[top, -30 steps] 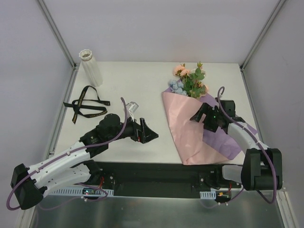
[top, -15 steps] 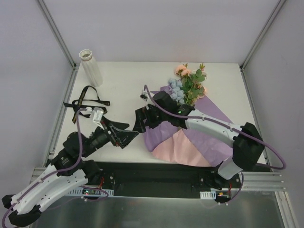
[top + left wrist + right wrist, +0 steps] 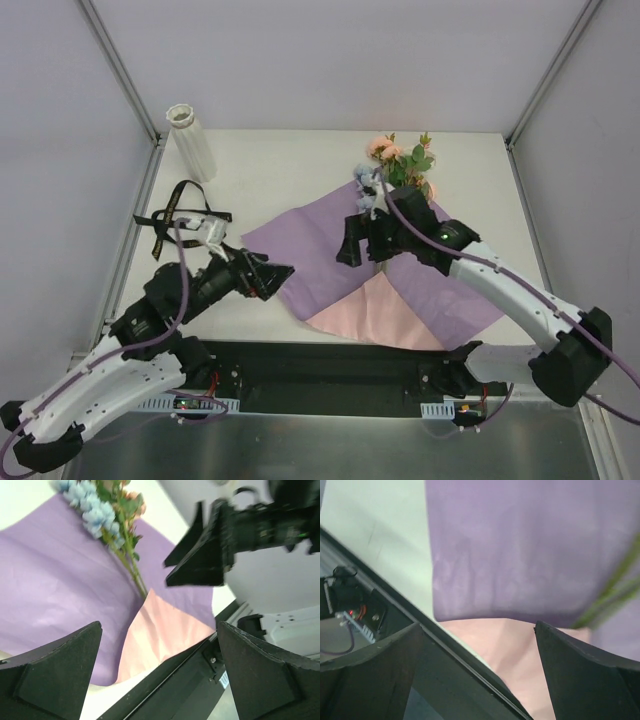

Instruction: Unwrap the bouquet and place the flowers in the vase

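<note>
Wrapping laid open on the tabletop (image 3: 280,170): we see the purple sheet (image 3: 310,245) spread flat, w/ its pink reverse side showing where the near corner is folded up over it. The flowers (image 3: 398,165) lie at the purple sheet's far right corner. Their heads (peach-pink, pale blue, green leaves) reach past that edge, and the stems run back onto the paper twd its ctr.

Left fingers (image 3: 280,272) sit at the purple sheet's near left edge, spread wide, nothing btwn them. Neither tip touches the paper. In the left wrist cam, both fingers (image 3: 55,680) frame the purple sheet (image 3: 50,580), its pink reverse side and the blue blooms and stems of the flowers (image 3: 107,525).

Right fingers (image 3: 350,250) hang over the purple sheet's ctr, just beside the stems, likewise wide apart and gripping nothing. The right wrist cam looks down btwn its fingers (image 3: 365,675) at the purple sheet (image 3: 520,545) where the folded-up pink part overlaps it. A green stem of the flowers (image 3: 612,592) crosses the right of that view.

The vase (image 3: 190,140), white and ribbed, stands upright well apart from the purple sheet, off its far left side. A black ribbon (image 3: 180,222) w/ gold marks lies loose left of the purple sheet, btwn it and the vase.
</note>
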Controlling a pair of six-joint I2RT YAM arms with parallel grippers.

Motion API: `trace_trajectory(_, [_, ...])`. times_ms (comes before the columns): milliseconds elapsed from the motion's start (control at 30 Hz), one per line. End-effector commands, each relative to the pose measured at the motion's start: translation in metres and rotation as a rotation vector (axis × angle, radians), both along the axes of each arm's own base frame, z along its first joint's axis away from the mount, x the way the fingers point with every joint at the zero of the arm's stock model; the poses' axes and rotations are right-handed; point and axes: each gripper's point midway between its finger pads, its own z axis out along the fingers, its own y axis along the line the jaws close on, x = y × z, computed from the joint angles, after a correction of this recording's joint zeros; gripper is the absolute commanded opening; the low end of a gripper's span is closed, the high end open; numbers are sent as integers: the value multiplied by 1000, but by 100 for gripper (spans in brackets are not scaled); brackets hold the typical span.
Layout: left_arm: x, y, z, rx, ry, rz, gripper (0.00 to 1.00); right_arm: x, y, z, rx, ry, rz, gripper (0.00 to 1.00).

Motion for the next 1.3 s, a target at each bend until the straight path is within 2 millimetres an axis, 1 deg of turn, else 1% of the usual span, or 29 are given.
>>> trace_trajectory(0, [20, -29, -17, 148, 131, -24, 99, 6, -66, -23, -107, 71, -156, 97])
trace_trajectory(33, [23, -36, -17, 171, 152, -36, 99, 14, -81, -28, -103, 102, -211, 97])
trace_trajectory(67, [27, -50, -38, 235, 221, -75, 99, 7, -84, -35, -80, 152, -200, 97])
trace_trajectory(100, [28, -57, -46, 259, 252, -95, 99, 11, -93, -40, -69, 180, -229, 97])
trace_trajectory(133, [30, -64, -52, 282, 282, -112, 99, 10, -96, -46, -67, 202, -222, 97])
trace_trajectory(167, [34, -73, -74, 331, 346, -125, 99, 7, -97, -55, -67, 241, -210, 97])
trace_trajectory(200, [35, -77, -84, 347, 383, -125, 99, 3, -101, -67, -79, 269, -204, 97])
trace_trajectory(233, [38, -79, -94, 364, 407, -121, 99, 5, -105, -74, -79, 289, -209, 97])
trace_trajectory(267, [41, -82, -109, 393, 439, -116, 99, 2, -103, -82, -75, 316, -184, 97])
trace_trajectory(300, [43, -83, -114, 400, 451, -107, 99, 4, -102, -91, -56, 312, -183, 97])
trace_trajectory(333, [44, -83, -126, 417, 473, -101, 99, 5, -98, -96, -40, 319, -178, 97])
trace_trajectory(367, [45, -84, -128, 409, 471, -98, 99, 7, -87, -92, 22, 318, -153, 97])
trace_trajectory(433, [44, -84, -134, 403, 483, -97, 99, 2, -78, -101, 54, 363, -126, 96])
trace_trajectory(533, [42, -80, -132, 385, 473, -88, 99, -15, -60, -97, 107, 406, -31, 96])
trace_trajectory(600, [41, -75, -131, 380, 460, -74, 99, -35, -50, -90, 124, 442, 26, 96])
trace_trajectory(633, [40, -70, -128, 369, 444, -58, 99, -43, -46, -79, 142, 416, 53, 97])
trace_trajectory(667, [40, -67, -128, 364, 437, -49, 99, -53, -48, -76, 119, 422, 60, 97])
trace_trajectory(700, [39, -64, -130, 365, 433, -46, 99, -67, -44, -70, 98, 406, 104, 97])
trace_trajectory(733, [39, -60, -124, 351, 415, -37, 99, -74, -43, -57, 98, 363, 121, 97])
trace_trajectory(767, [40, -58, -122, 347, 403, -34, 99, -84, -48, -58, 62, 372, 121, 97])
trace_trajectory(833, [41, -50, -123, 353, 384, -27, 99, -104, -44, -50, 59, 380, 159, 97])
trace_trajectory(933, [46, -41, -123, 332, 389, -2, 99, -135, -45, -51, 35, 411, 199, 97])
trace_trajectory(1000, [46, -39, -123, 321, 400, -10, 99, -158, -52, -61, -7, 446, 237, 97])
trace_trajectory(1067, [45, -41, -120, 311, 401, -20, 99, -174, -58, -67, -25, 477, 243, 97])
trace_trajectory(1100, [45, -41, -119, 308, 400, -23, 99, -186, -64, -78, -46, 505, 256, 97])
trace_trajectory(1133, [45, -42, -120, 311, 406, -27, 99, -192, -67, -86, -59, 530, 253, 97])
trace_trajectory(1167, [44, -43, -120, 313, 407, -33, 99, -199, -64, -88, -42, 563, 262, 97])
trace_trajectory(1200, [45, -45, -119, 311, 408, -39, 99, -207, -68, -100, -61, 610, 260, 97])
trace_trajectory(1267, [45, -47, -121, 320, 420, -48, 99, -211, -62, -102, -47, 619, 275, 96])
